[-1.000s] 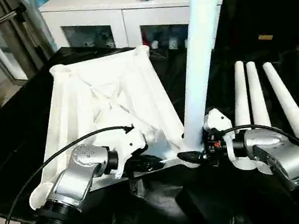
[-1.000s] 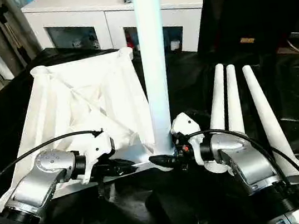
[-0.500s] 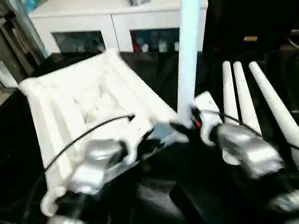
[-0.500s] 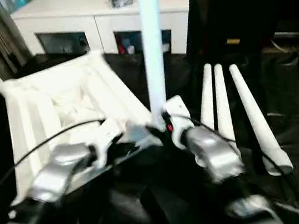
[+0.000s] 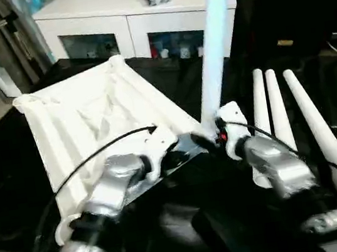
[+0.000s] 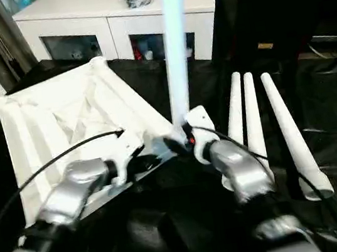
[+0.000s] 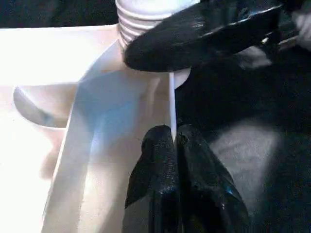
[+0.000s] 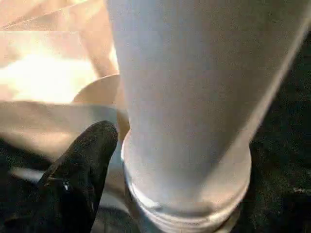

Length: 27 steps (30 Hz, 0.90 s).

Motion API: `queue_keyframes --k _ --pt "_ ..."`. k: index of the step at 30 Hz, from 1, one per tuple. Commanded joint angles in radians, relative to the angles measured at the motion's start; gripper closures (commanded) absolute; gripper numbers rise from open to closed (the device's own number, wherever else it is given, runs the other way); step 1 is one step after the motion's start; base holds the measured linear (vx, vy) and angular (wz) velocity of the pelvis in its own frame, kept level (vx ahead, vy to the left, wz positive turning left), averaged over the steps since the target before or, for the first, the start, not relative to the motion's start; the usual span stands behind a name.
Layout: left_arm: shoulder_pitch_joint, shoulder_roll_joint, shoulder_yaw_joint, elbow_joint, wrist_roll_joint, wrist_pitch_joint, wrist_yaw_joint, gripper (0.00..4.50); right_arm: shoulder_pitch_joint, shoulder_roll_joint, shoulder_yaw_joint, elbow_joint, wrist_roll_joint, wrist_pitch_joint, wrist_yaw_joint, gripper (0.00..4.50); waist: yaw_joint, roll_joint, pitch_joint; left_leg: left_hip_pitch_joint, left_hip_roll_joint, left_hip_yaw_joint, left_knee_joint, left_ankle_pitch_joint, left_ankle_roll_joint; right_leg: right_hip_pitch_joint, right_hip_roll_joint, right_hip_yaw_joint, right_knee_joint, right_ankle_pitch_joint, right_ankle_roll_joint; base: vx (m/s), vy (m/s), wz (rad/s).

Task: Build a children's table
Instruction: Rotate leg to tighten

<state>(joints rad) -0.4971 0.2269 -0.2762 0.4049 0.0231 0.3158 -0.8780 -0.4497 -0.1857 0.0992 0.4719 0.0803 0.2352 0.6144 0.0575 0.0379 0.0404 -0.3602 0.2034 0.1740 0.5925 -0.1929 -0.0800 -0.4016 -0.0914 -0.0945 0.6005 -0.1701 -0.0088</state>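
A: Starting nearest, the left claw point(image 7: 174, 145) is clenched on the thin white edge rib of the tabletop point(image 5: 90, 112), just beside the near corner socket point(image 7: 146, 34). That pinch looks sound; I'd keep it firm and low so the top can't turn on the black-covered surface point(image 5: 189, 224).

B: And the right claw point(image 5: 204, 141)?

A: It sits at the foot of the upright leg point(image 5: 214, 43), with one black finger point(image 8: 80, 165) beside the leg's base in the right wrist view. I can't tell whether it grips the leg or stands loose around it.

B: Is the leg seated?

A: Partly, I'd judge. The ribbed end still shows above the socket in the left wrist view, so it probably wants more turning or pressing down. The leg also leans a little in the left eye view, though that may be the camera's angle.

B: So the advice?

A: Hold the leg close to the socket, keep it square to the tabletop, and work it down without letting the top slide. A crooked push could jam the ribbed end.

B: Farther back?

A: Three spare legs point(image 5: 273, 116) lie side by side on the surface to the right, near the right arm. The tabletop lies underside up, ribs showing, reaching toward the white glass-door cabinet point(image 5: 128, 24) behind.
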Motion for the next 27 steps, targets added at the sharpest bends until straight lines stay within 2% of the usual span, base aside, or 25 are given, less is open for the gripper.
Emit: queue_keyframes --k 1,3,5,8,11,13,18,20,23,25,26,27 --pt "-0.01 -0.004 -0.027 -0.061 -0.039 -0.052 -0.059 4.5 0.019 0.005 0.089 -0.051 0.031 -0.001 0.131 0.7 0.004 -0.006 -0.06 -0.001 0.022 -0.007 -0.073 -0.216 0.046 0.055 -0.053 0.048 -0.077 -0.254 -0.18 0.0 0.0 0.0" --pt "0.004 0.033 -0.034 -0.079 -0.051 -0.063 -0.121 4.5 0.054 -0.057 0.117 -0.119 0.055 -0.003 0.254 0.7 0.005 -0.006 -0.062 -0.004 0.024 -0.007 -0.071 -0.19 0.058 0.056 -0.052 0.048 -0.071 -0.208 -0.195 0.0 0.0 0.0" --pt "0.007 0.04 -0.036 -0.083 -0.054 -0.064 -0.133 4.5 0.061 -0.069 0.122 -0.133 0.06 -0.002 0.278 0.7 0.008 -0.004 -0.063 -0.002 0.026 -0.004 -0.068 -0.171 0.072 0.053 -0.052 0.049 -0.068 -0.172 -0.213 0.0 0.0 0.0" --pt "0.023 0.085 -0.044 -0.108 -0.071 -0.073 -0.212 4.5 0.095 -0.135 0.145 -0.188 0.082 -0.009 0.395 0.7 0.012 -0.002 -0.064 -0.001 0.028 -0.004 -0.067 -0.156 0.082 0.055 -0.052 0.048 -0.061 -0.126 -0.24 0.0 0.0 0.0" --pt "0.026 0.101 -0.046 -0.108 -0.069 -0.077 -0.234 4.5 0.103 -0.147 0.146 -0.207 0.094 0.011 0.422 0.97 0.014 -0.002 -0.062 -0.002 0.029 -0.003 -0.068 -0.161 0.084 0.056 -0.052 0.049 -0.061 -0.127 -0.245 0.0 0.0 0.0" --pt "0.029 0.12 -0.049 -0.111 -0.075 -0.084 -0.261 4.5 0.112 -0.159 0.152 -0.229 0.103 0.031 0.45 1.07 0.018 -0.003 -0.062 0.001 0.029 -0.002 -0.068 -0.172 0.076 0.054 -0.054 0.05 -0.064 -0.156 -0.243 0.0 0.0 0.0" --pt "0.032 0.135 -0.044 -0.111 -0.076 -0.09 -0.282 4.5 0.121 -0.159 0.155 -0.248 0.115 0.054 0.471 1.49 0.022 -0.003 -0.059 0.002 0.029 -0.003 -0.072 -0.197 0.054 0.052 -0.054 0.05 -0.07 -0.215 -0.22 0.0 0.0 0.0" --pt "0.032 0.136 -0.043 -0.114 -0.08 -0.089 -0.283 4.5 0.123 -0.153 0.157 -0.25 0.119 0.065 0.474 1.71 0.022 -0.004 -0.06 0.002 0.029 -0.004 -0.072 -0.193 0.051 0.053 -0.054 0.051 -0.069 -0.211 -0.22 0.0 0.0 0.0" --pt "0.033 0.132 -0.04 -0.115 -0.08 -0.087 -0.279 4.5 0.124 -0.145 0.159 -0.249 0.118 0.069 0.466 1.73 0.023 -0.004 -0.061 0.001 0.028 -0.004 -0.071 -0.184 0.05 0.054 -0.054 0.05 -0.067 -0.199 -0.219 0.0 0.0 0.0" --pt "0.017 0.096 -0.02 -0.098 -0.075 -0.067 -0.208 4.5 0.1 -0.082 0.132 -0.184 0.071 0.062 0.322 1.77 0.023 -0.003 -0.06 0.0 0.028 -0.003 -0.071 -0.176 0.049 0.052 -0.054 0.051 -0.066 -0.191 -0.221 0.0 0.0 0.0" --pt "0.011 0.085 -0.014 -0.089 -0.072 -0.061 -0.185 4.5 0.089 -0.061 0.122 -0.154 0.049 0.055 0.266 1.77 0.019 -0.005 -0.058 -0.002 0.026 -0.003 -0.072 -0.182 0.039 0.051 -0.054 0.05 -0.068 -0.21 -0.219 0.0 0.0 0.0" --pt "-0.001 0.066 -0.006 -0.072 -0.061 -0.056 -0.139 4.5 0.068 -0.028 0.101 -0.102 0.027 0.056 0.179 1.78 0.014 -0.005 -0.056 -0.003 0.024 -0.006 -0.076 -0.201 0.023 0.054 -0.055 0.047 -0.073 -0.266 -0.202 0.0 0.0 0.0"
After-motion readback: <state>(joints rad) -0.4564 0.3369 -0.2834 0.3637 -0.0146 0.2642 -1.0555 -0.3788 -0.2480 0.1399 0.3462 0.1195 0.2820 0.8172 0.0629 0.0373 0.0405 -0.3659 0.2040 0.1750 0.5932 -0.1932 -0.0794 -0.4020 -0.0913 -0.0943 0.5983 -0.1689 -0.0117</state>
